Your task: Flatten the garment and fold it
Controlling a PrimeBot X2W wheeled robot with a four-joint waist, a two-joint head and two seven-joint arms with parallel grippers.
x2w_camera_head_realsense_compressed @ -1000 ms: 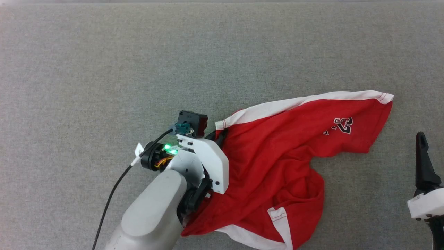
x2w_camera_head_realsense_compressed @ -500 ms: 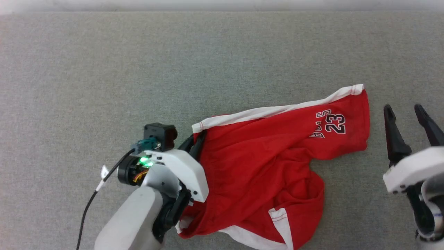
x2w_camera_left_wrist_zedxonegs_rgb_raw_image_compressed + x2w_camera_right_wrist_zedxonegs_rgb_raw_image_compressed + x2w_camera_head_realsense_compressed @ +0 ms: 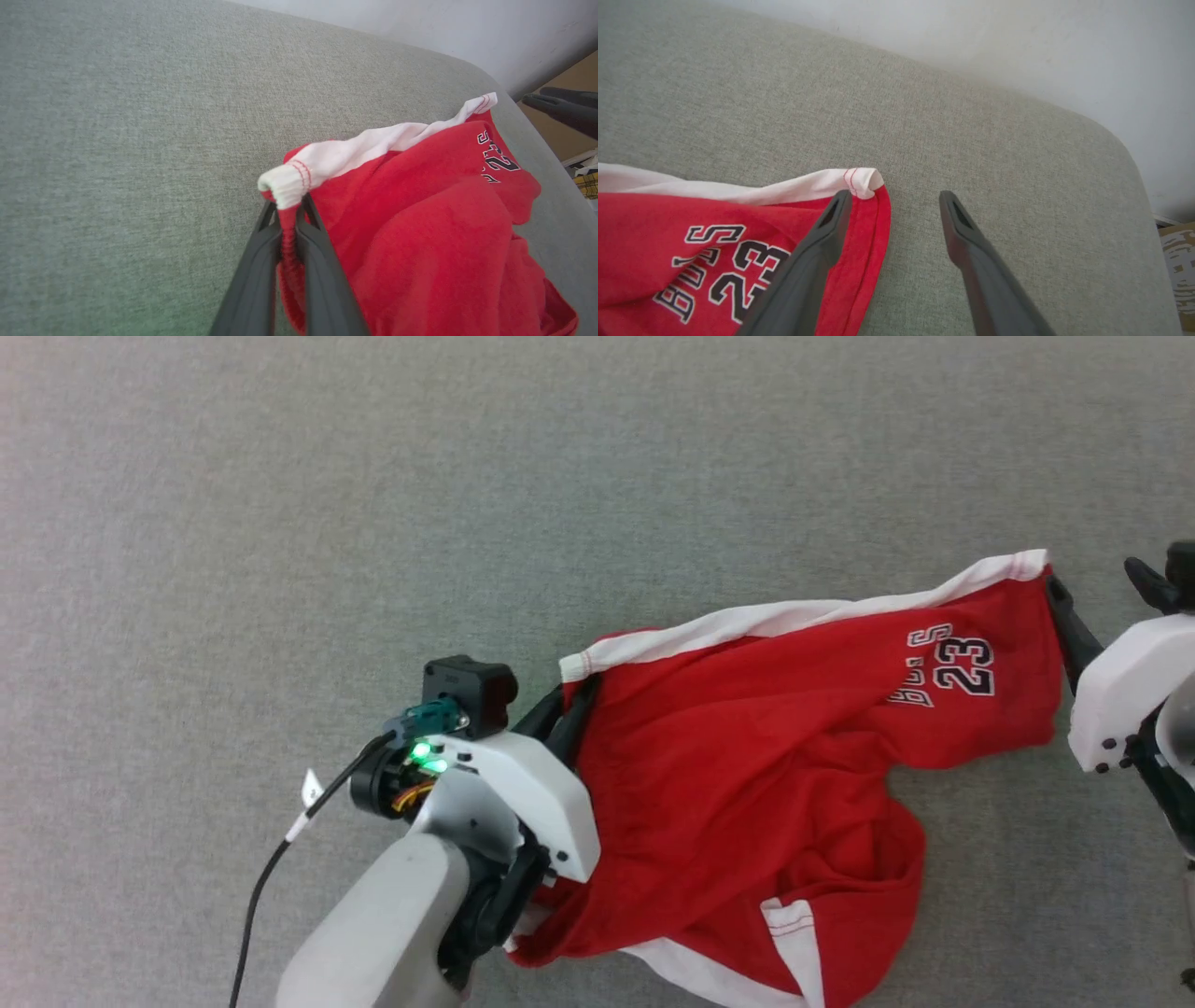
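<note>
On a grey, finely woven, felt-like surface [image 3: 373,523] with a rounded far corner: red thin-fabric basketball shorts [image 3: 747,756] with white side stripes, white hem trim and a dark "BULLS 23" print [image 3: 952,667] outlined in white. Lying right of centre in the head view, rumpled rather than flat, with soft folds bunched toward the near edge and one leg drawn out to the right in a long tapering wedge.

Pinched at the gathered white corner, ribbed and crossed by red stitching, by the left gripper [image 3: 288,212]. Two long, dark, matte fingers pressed together on the red edge just below that corner, cloth falling away from the grip in smooth, limp folds.

At the opposite end, the right gripper [image 3: 894,200] with fingers spread wide and nothing between them. In the right wrist view, the left-hand finger over the red hem just beside the white-trimmed corner, contact with the cloth impossible to tell; the right-hand finger over bare grey weave.

Beyond the surface, a pale smooth wall [image 3: 1017,46]. Glossy white shells on both wrists, and a thin black cable [image 3: 271,877] trailing from the left one.
</note>
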